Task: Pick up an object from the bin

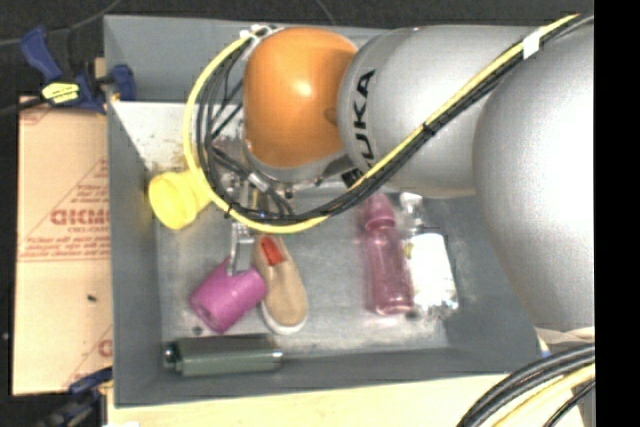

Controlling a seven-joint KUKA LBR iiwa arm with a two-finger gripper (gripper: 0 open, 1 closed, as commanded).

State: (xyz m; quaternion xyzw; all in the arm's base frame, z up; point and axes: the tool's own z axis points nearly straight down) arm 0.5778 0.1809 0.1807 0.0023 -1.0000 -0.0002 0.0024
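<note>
Fingers (pixel 243 260) sit in the left half of the bin (pixel 330 320), under my orange wrist cover (pixel 295 95). Can't tell whether they're wide or narrow, the wrist hides the gap. Nearest thing is the magenta cup (pixel 228 298), on its side just below the tips, long axis running lower-left to upper-right. A tan shoe-shaped piece (pixel 285 295) lies against its right side. Yellow cap (pixel 177 200) is up-left, pink bottle (pixel 383 260) well apart to the right. My read: short drop, close across the cup's axis, mind the tan piece.
</note>
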